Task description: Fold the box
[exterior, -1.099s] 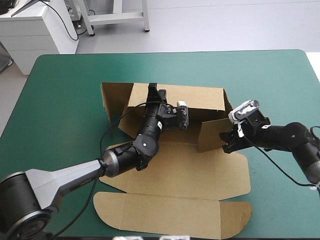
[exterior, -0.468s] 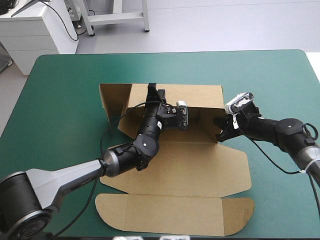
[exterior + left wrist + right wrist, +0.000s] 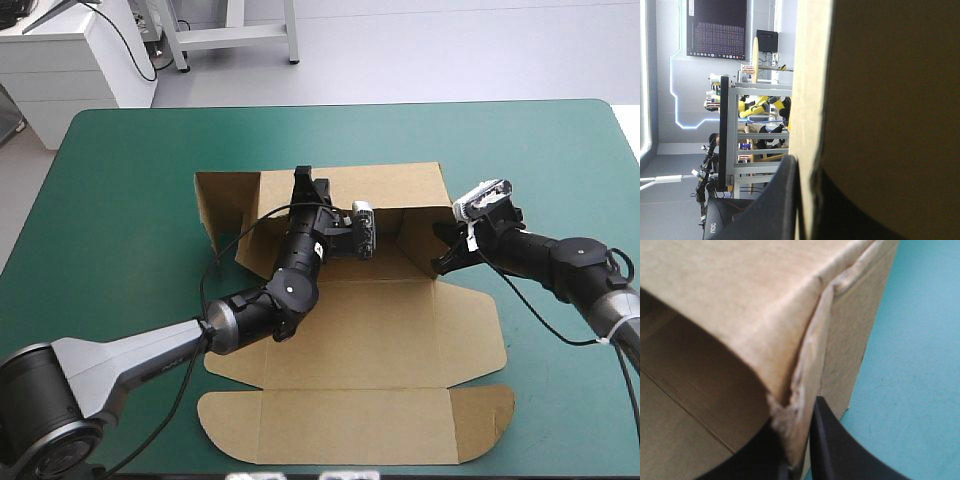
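Teal-green table (image 3: 120, 200), centre: brown box (image 3: 350, 340), far wall raised, lid flat toward the near edge. Left gripper (image 3: 306, 180) clamps the far wall; right gripper (image 3: 440, 262) clamps the right flap.

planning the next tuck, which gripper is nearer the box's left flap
Left. The left gripper holds the back wall, beside the left flap; the right gripper holds the right flap, at the other end.

no readable text on the box (image 3: 380, 330), "AOC" elsewhere
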`<state>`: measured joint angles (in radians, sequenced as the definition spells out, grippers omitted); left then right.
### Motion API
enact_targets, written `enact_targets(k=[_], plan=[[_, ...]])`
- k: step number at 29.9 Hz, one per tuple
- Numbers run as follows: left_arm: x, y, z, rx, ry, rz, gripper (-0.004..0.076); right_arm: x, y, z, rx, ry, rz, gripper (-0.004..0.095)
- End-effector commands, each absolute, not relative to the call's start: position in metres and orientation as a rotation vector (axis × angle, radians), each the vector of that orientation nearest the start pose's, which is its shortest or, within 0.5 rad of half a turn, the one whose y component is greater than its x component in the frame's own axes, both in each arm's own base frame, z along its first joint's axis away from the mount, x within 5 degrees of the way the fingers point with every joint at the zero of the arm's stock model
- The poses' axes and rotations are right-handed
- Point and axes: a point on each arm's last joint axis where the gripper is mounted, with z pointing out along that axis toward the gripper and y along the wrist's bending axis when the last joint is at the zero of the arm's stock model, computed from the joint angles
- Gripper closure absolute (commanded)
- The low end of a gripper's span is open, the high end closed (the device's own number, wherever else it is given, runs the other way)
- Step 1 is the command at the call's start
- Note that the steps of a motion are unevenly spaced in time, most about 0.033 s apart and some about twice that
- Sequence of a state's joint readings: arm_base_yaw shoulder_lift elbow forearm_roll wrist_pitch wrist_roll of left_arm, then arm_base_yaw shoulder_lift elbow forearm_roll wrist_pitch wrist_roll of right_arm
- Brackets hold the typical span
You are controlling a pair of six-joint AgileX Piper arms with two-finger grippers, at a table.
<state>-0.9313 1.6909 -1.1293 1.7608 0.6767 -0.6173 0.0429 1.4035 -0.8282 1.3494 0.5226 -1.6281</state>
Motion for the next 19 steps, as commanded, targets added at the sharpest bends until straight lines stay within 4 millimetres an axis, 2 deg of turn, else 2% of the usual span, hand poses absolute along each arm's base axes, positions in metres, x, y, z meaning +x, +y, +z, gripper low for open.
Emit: enact_targets(k=[1,13,19], plan=[[0.2646,-0.2654,0.2976,1.337,1.28,0.779,0.0731,0.2807,0.0619,0.2838,-0.667,1.937,0.475,0.0929],[0.2646,-0.2654,0.2976,1.337,1.28,0.779,0.0731,0.2809,0.0616,0.2838,-0.666,1.937,0.469,0.0929],[0.2646,-0.2654,0.2976,1.337,1.28,0.779,0.0731,0.2794,0.0594,0.2788,-0.762,1.958,0.392,0.0926]])
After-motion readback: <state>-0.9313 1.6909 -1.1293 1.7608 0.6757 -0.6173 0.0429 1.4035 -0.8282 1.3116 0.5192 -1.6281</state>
